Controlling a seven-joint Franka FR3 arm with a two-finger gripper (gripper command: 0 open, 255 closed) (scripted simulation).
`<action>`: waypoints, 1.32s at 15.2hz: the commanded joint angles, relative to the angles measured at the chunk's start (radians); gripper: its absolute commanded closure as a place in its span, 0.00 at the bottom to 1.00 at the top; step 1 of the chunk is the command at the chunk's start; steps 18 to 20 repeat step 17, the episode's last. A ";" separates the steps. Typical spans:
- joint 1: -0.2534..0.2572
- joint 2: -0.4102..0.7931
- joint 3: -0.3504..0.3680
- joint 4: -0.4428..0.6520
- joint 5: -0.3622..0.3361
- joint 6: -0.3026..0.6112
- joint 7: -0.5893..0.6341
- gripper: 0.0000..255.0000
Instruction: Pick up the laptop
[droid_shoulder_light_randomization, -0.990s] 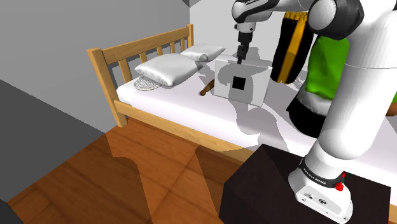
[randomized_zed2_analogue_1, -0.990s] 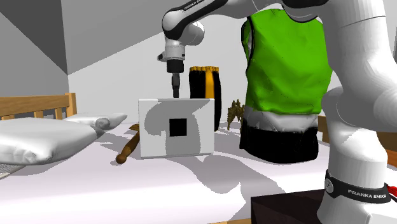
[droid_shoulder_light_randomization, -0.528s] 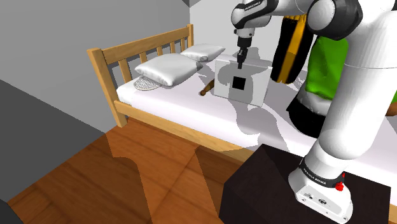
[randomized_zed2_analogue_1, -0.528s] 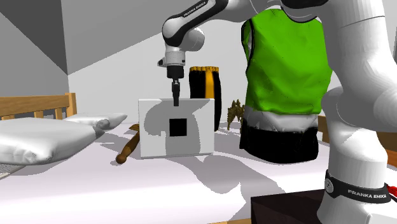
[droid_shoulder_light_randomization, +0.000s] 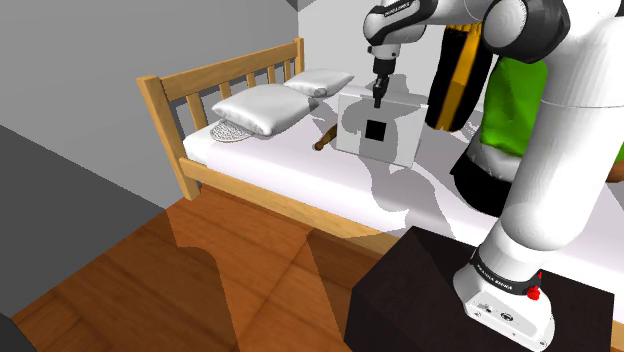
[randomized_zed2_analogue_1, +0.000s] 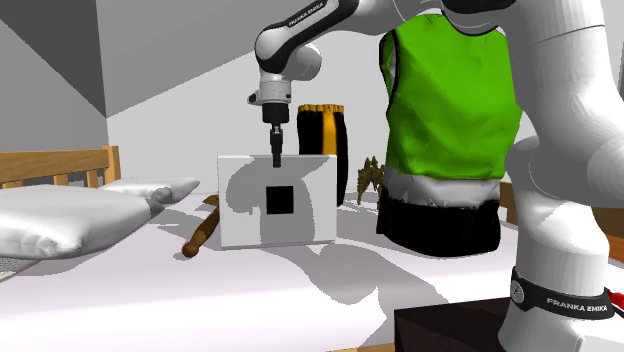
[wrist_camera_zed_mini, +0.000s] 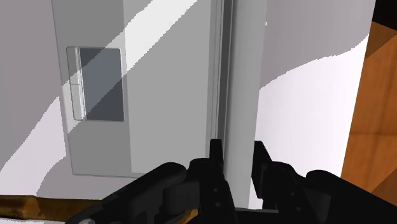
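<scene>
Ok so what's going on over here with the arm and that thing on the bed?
The white robot arm is going for the laptop, which stands open on the bed near the pillows. Its black tool sits at the top edge of the upright screen, straddling it, and appears clamped on it. The laptop's base rests on the bed, so it isn't lifted yet.

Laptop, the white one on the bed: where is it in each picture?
Shoulder view: laptop upper middle, standing on the bed.
Second exterior view: laptop left of centre, open.
Wrist view: laptop clasped in the gripper.
Shared landmark: the gripper on its top edge.
</scene>
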 joint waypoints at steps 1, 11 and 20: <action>0.000 -0.001 0.000 0.012 -0.001 -0.013 0.001 1.00; -0.004 -0.007 -0.004 0.139 -0.005 -0.146 0.005 1.00; -0.008 -0.002 -0.005 0.202 -0.004 -0.203 0.005 1.00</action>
